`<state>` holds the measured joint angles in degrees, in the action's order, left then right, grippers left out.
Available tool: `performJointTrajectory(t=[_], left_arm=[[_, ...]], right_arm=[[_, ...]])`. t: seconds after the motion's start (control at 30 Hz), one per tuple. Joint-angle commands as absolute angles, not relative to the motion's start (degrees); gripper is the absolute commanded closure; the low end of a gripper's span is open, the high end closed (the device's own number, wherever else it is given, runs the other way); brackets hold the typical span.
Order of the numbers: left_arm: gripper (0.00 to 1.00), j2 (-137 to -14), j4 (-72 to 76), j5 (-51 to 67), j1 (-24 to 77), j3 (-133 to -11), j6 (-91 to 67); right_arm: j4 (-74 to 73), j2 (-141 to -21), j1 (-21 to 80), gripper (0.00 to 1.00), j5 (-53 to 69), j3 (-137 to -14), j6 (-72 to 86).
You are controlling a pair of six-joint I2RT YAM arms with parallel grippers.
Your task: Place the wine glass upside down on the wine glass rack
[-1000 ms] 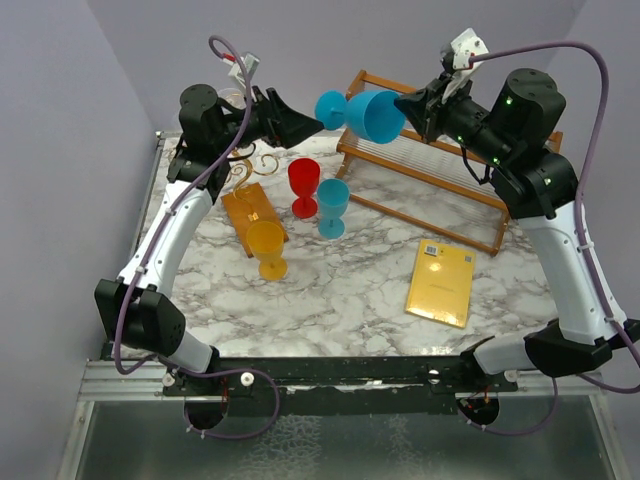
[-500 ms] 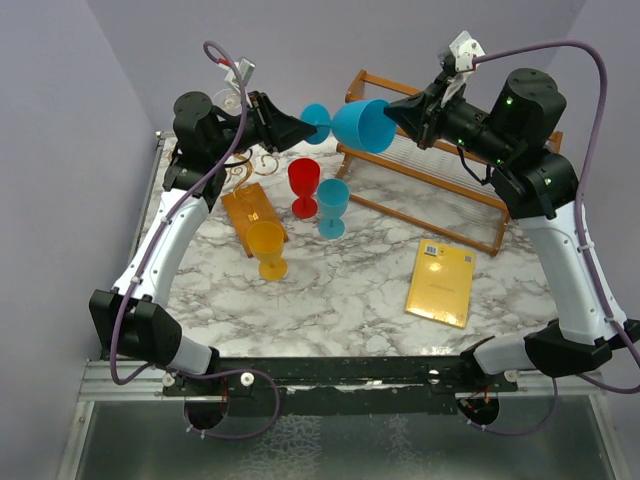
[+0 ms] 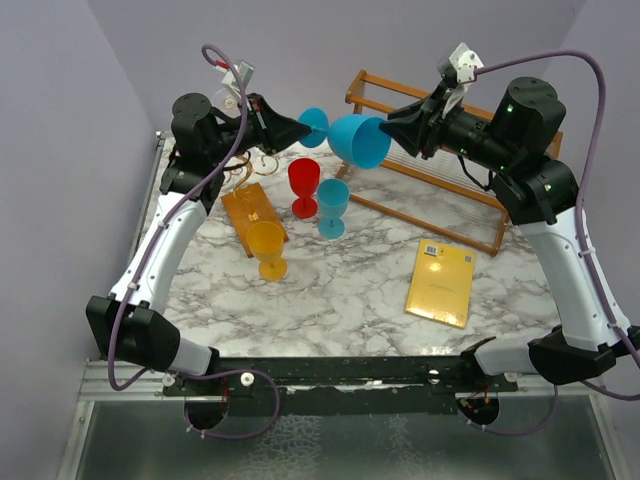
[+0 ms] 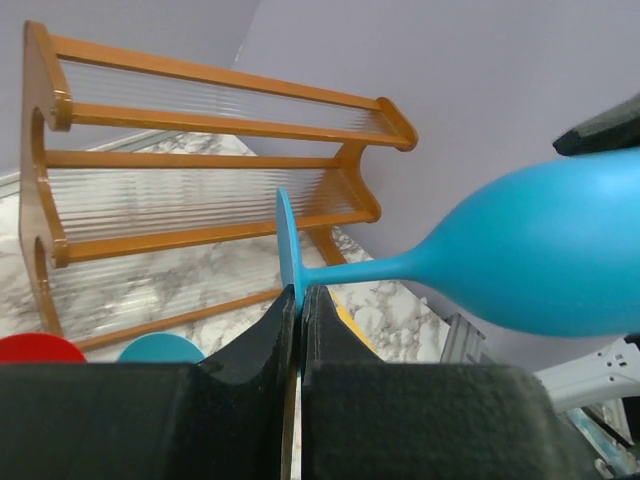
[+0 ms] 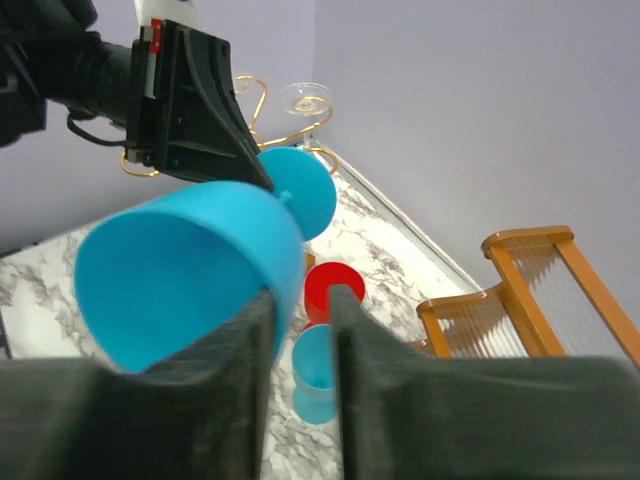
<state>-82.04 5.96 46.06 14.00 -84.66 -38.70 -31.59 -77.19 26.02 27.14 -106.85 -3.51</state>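
Observation:
A blue wine glass [image 3: 358,138] hangs on its side in mid-air above the back of the table, foot to the left. My left gripper [image 3: 300,127] is shut on the rim of its foot [image 4: 288,250]. My right gripper [image 5: 303,295] is open. The bowl's rim [image 5: 190,275] lies against one finger, with a gap to the other. The wine glass rack [image 3: 245,170], gold wire on an orange-brown base [image 3: 250,215], stands at the back left below my left arm. A clear glass [image 5: 307,98] hangs on it.
Red [image 3: 304,180], blue [image 3: 332,205] and yellow [image 3: 267,245] glasses stand upright near the rack's base. A large slatted wooden rack [image 3: 440,175] fills the back right. A yellow book [image 3: 441,282] lies at the right front.
My left gripper has shut on the blue glass's foot. My right gripper has opened off the bowl's rim. The glass has shifted a little to the left.

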Motion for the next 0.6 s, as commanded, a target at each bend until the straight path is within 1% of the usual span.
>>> performJointTrajectory(t=[0.0, 0.1, 0.17, 0.2, 0.23, 0.27, 0.33, 0.47, 0.57], left_arm=[[1.00, -78.8, -0.8, 42.1, 13.7, -88.7, -30.1], [1.00, -78.0, -5.2, 39.9, 12.5, -91.4, -25.3], [1.00, -77.6, -9.0, 38.3, 11.6, -93.7, -22.1], [1.00, -77.3, -10.7, 37.2, 11.1, -94.9, -20.2], [1.00, -77.0, -12.6, 36.2, 10.7, -96.2, -17.9], [1.00, -76.8, -14.3, 34.9, 10.3, -97.5, -15.8], [1.00, -76.2, -17.9, 32.1, 9.8, -100.1, -11.4], [1.00, -75.4, -24.1, 24.2, 9.2, -105.1, -2.2], [1.00, -74.7, -28.0, 19.6, 8.8, -108.1, 5.3]], right_arm=[[-29.4, -75.4, 25.4, 0.57, 28.7, -106.3, -5.8], [-30.3, -74.8, 25.3, 0.33, 27.5, -106.3, -7.8], [-31.2, -74.2, 25.3, 0.23, 25.7, -106.4, -9.7], [-31.9, -73.9, 25.3, 0.13, 24.8, -106.4, -10.8], [-32.4, -73.4, 25.3, 0.06, 23.7, -106.4, -11.8], [-32.8, -72.9, 25.4, 0.02, 22.8, -106.2, -13.0], [-33.5, -71.9, 25.3, 0.00, 20.8, -105.5, -15.2], [-35.2, -70.1, 25.3, 0.00, 19.1, -104.1, -19.2], [-36.8, -69.8, 25.4, 0.00, 20.1, -103.0, -22.8]])
